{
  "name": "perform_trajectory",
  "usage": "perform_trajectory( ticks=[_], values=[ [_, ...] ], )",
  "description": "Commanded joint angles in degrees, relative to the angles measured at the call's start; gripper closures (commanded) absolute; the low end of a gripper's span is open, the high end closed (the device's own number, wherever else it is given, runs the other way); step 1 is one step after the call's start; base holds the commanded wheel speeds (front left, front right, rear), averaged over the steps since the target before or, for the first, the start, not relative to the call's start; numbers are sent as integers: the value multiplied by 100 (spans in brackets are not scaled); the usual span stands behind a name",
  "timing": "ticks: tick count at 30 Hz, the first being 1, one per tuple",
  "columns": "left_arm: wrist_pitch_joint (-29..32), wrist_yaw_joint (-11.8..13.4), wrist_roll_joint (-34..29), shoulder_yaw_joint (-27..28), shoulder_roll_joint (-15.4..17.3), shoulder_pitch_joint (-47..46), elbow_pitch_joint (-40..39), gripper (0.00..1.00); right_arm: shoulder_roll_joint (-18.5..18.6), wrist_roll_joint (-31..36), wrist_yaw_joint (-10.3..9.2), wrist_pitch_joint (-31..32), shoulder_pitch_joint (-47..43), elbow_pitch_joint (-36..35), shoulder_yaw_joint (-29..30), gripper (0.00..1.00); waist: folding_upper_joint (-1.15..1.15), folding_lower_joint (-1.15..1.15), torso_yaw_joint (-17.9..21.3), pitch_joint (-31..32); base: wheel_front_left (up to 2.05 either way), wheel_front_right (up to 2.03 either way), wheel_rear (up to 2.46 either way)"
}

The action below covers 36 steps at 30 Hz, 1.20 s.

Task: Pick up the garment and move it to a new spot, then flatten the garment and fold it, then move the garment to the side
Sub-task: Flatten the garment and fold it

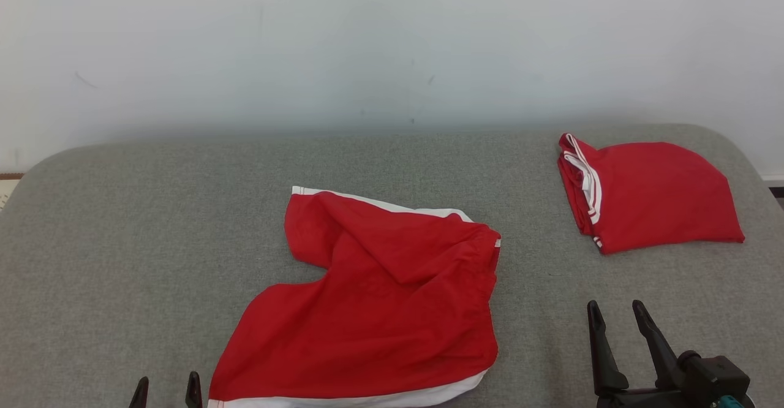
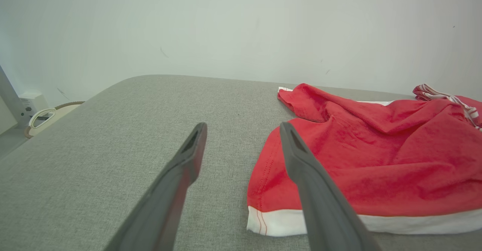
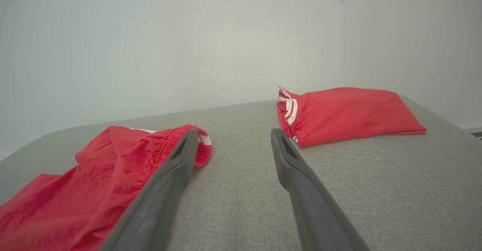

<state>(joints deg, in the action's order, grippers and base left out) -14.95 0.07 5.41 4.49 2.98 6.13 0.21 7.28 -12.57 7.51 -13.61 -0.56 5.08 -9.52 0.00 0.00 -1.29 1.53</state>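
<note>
On the table [image 1: 122, 242], red shorts [image 1: 380, 298] lie two o'clock from the left gripper [image 1: 166, 391], nine o'clock from the right gripper [image 1: 617, 317]; both are wide open, empty.

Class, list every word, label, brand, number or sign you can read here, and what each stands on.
No readable text anywhere. The unfolded red garment and the folded red garment show plain cloth with white bands; the grey surface, the wall, the left gripper and the right gripper carry no lettering.
</note>
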Motion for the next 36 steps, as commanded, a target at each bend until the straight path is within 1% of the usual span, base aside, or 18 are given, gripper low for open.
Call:
perform_trajectory(
  ticks=[1, 31, 36],
  values=[
    [-26, -18, 35, -1, 10, 13, 19, 0, -1, 32, -4, -10, -48, 3, 1, 0, 0, 0, -6, -5, 0, 0, 0],
    [-26, -4, 10, -10, 2, 29, 27, 0, -6, 46, -4, -17, -26, 38, 1, 0, 0, 0, -57, -27, 0, 0, 0],
    [-26, -99, 117, 6, 1, -9, 10, 0, 51, -11, -4, 44, 12, 87, -77, 0, 0, 0, -62, -22, 0, 0, 0]
  ],
)
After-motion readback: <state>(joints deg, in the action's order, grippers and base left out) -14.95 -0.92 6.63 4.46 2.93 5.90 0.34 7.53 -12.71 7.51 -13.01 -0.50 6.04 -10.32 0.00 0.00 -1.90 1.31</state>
